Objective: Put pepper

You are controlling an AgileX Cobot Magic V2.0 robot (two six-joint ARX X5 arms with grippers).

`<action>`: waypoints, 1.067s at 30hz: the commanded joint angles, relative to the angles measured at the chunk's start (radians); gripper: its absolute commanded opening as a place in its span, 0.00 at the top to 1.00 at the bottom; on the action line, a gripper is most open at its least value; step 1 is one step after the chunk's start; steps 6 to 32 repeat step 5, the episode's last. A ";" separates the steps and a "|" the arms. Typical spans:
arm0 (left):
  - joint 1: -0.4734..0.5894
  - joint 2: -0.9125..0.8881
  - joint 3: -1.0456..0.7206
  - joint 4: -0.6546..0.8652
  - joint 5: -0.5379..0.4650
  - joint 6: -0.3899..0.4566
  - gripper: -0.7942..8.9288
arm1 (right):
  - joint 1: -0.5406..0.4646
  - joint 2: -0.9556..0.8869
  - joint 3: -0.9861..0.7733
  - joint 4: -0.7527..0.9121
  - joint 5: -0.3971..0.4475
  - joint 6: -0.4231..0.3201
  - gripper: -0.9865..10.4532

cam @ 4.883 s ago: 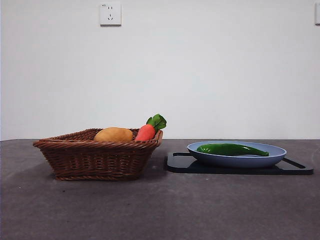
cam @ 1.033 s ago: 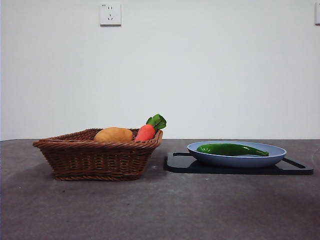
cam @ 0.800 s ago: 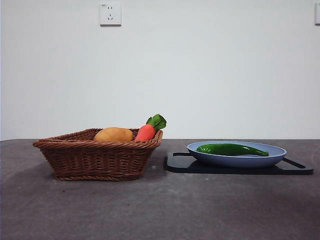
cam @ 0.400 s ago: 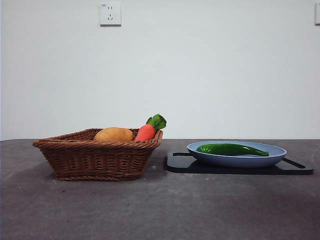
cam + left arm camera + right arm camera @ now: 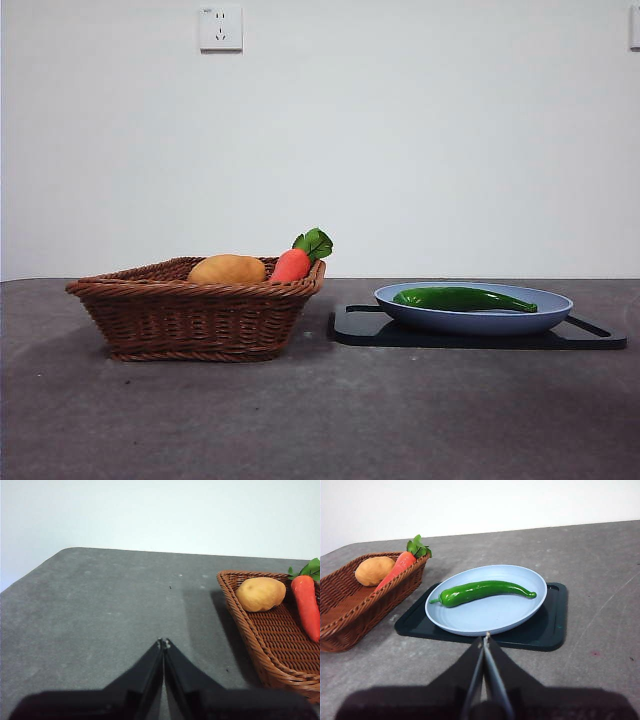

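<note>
The glossy dark green pepper lies alone on a pale blue plate at the right; it also shows in the right wrist view on the plate. My right gripper is shut and empty, held back from the plate's near rim. My left gripper is shut and empty over bare table, beside the wicker basket. Neither gripper shows in the front view.
The plate rests on a black tray. The brown wicker basket at the left holds a tan potato and an orange-red carrot with green leaves. The table is dark grey, with a white wall behind.
</note>
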 commanded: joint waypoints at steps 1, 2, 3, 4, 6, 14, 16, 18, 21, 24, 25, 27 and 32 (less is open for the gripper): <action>0.003 -0.004 -0.011 0.011 0.000 -0.006 0.91 | 0.001 -0.004 -0.006 -0.010 0.003 0.010 0.90; 0.003 -0.004 -0.011 0.011 0.000 -0.006 0.91 | 0.001 -0.004 -0.006 -0.010 0.003 0.010 0.90; 0.003 -0.004 -0.011 0.011 0.000 -0.006 0.91 | 0.001 -0.004 -0.006 -0.010 0.003 0.010 0.90; 0.003 -0.004 -0.011 0.011 0.000 -0.006 0.91 | 0.001 -0.004 -0.006 -0.010 0.003 0.010 0.90; 0.003 -0.004 -0.011 0.011 0.000 -0.006 0.91 | 0.001 -0.004 -0.006 -0.010 0.003 0.010 0.90; 0.003 -0.004 -0.011 0.011 0.000 -0.006 0.91 | 0.001 -0.004 -0.006 -0.010 0.003 0.010 0.90; 0.003 -0.004 -0.011 0.011 0.000 -0.006 0.91 | 0.001 -0.004 -0.006 -0.010 0.003 0.010 0.90; 0.003 -0.004 -0.011 0.011 0.000 -0.006 0.91 | 0.001 -0.004 -0.006 -0.010 0.003 0.010 0.90; 0.003 -0.004 -0.011 0.011 0.000 -0.006 0.91 | 0.001 -0.004 -0.006 -0.010 0.003 0.010 0.90; 0.003 -0.004 -0.011 0.011 0.000 -0.006 0.91 | 0.001 -0.004 -0.006 -0.010 0.003 0.010 0.90; 0.003 -0.004 -0.011 0.011 0.000 -0.006 0.91 | 0.001 -0.004 -0.006 -0.010 0.003 0.010 0.90; 0.003 -0.004 -0.011 0.011 0.000 -0.006 0.91 | 0.001 -0.004 -0.006 -0.010 0.003 0.010 0.90; 0.003 -0.004 -0.011 0.011 0.000 -0.006 0.91 | 0.001 -0.004 -0.006 -0.010 0.003 0.010 0.90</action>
